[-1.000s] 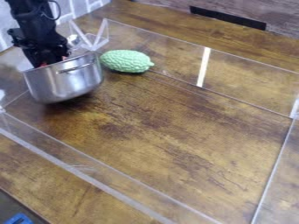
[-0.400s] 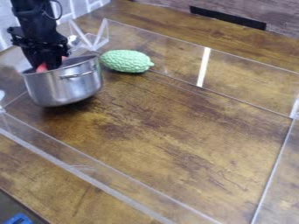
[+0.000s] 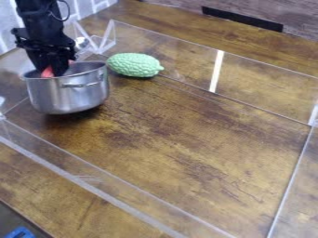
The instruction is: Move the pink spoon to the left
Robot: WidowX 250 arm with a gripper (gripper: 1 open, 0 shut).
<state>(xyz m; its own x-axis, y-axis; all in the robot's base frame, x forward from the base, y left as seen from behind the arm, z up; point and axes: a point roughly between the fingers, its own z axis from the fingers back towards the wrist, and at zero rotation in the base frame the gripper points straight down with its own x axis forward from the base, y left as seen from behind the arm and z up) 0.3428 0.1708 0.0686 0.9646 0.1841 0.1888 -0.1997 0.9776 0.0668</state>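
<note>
My robot arm [image 3: 40, 26], black, upper L of view; wrist angled down, pincer [image 3: 48, 71] lowermost, pointing down, jaws shut, tips partly hidden w/ detail too small to tell.

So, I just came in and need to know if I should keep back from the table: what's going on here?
The robot arm has its gripper down at the steel pot, on the far left of the picture. Something pinkish-red, most likely the spoon, shows at the gripper, by the pot's rim. The gripper is shut, though the arm and rim hide just how it meets the spoon. The bumpy green thing lies beside the pot, apart from it.
</note>
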